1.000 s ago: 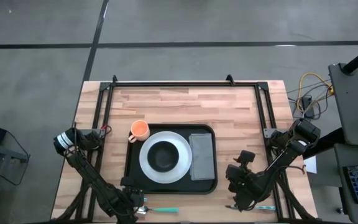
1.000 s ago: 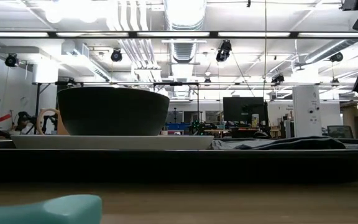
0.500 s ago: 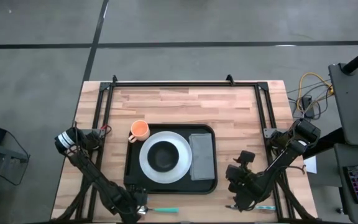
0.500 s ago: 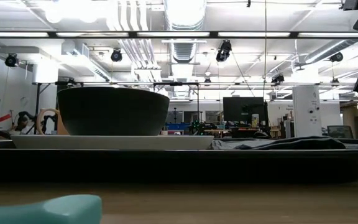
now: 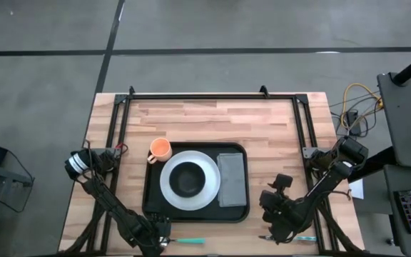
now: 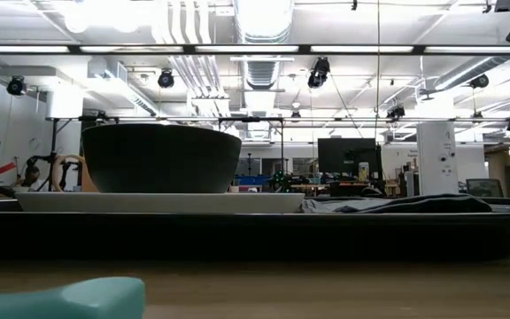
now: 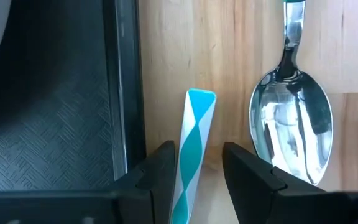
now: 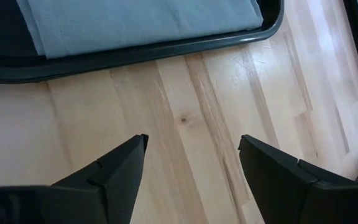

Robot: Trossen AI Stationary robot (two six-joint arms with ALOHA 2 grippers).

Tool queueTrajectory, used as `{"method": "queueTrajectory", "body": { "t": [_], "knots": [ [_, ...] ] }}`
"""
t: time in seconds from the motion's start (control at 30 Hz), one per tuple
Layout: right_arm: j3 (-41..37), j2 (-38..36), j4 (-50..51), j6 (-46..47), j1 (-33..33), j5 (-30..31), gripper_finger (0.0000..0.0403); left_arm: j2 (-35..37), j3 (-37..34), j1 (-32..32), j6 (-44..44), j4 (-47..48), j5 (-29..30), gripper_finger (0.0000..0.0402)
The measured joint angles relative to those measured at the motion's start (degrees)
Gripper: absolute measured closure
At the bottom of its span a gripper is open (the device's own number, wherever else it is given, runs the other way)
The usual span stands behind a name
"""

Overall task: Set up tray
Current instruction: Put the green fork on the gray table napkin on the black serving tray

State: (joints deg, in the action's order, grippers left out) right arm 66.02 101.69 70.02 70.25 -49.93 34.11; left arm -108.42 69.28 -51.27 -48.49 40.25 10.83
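Note:
The black tray [image 5: 152,194] lies mid-table. It bears a white plate [image 5: 168,187] with a dark bowl [image 5: 188,178] on it, and a grey folded napkin [image 5: 232,178] to the right. My left gripper [image 5: 159,234] points down just off the tray's near left corner. Its fingers stand open on either side of a teal-and-white striped utensil handle, which lies beside the tray's rim [image 7: 126,93]. Whether they touch the handle, I cannot tell. A teal-handled spoon [image 7: 291,130] lies next to the striped handle. My right gripper [image 8: 191,140] hangs open over bare wood near the tray's near right corner [image 8: 263,28].
An orange cup [image 5: 160,148] stands in the tray's far left corner. The spoon's handle [image 5: 190,241] runs along the near edge. Another teal-handled utensil [image 5: 307,238] lies at the near right under my right arm. A black frame [image 5: 205,96] borders the table.
My left gripper has sunk a little and edged toward the table's right along the near edge. The tray and what it bears have kept still.

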Motion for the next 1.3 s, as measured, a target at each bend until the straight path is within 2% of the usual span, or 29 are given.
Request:
{"method": "queueTrajectory", "body": {
  "t": [0.1,0.27,0.3,0.53,0.77,0.9,1.07,1.3],
  "knots": [
    [0.0,0.0,-0.1,0.0,-0.1,0.0,0.0154,0.0,0.0,0.1,0.0,-0.1,0.1,0.0298],
    [0.0,0.0,-0.4,0.1,-0.2,-0.1,0.0154,-0.1,0.0,0.6,0.4,0.0,0.2,0.0372],
    [0.0,0.0,-0.4,0.1,-0.2,-0.1,0.0154,-0.1,0.0,0.7,0.4,-0.4,0.2,0.0377],
    [0.4,0.0,-0.5,-0.3,-0.2,-0.1,0.0154,-0.2,1.6,0.9,0.4,1.3,0.1,0.0377],
    [0.7,0.0,-0.6,-0.3,-0.2,0.3,0.0154,-0.3,11.3,1.1,2.7,13.6,0.4,0.0377],
    [0.6,0.0,-0.9,2.1,-0.2,1.4,0.0154,-0.2,17.4,1.1,7.9,20.3,1.4,0.0377],
    [0.5,-3.1,-2.3,8.8,0.2,9.1,0.0154,-3.5,25.9,1.1,20.0,32.3,1.5,0.0377],
    [0.2,-9.8,-7.0,16.8,2.7,19.5,0.0154,-9.8,35.7,3.3,36.0,43.7,1.4,0.0377]
  ]
}}
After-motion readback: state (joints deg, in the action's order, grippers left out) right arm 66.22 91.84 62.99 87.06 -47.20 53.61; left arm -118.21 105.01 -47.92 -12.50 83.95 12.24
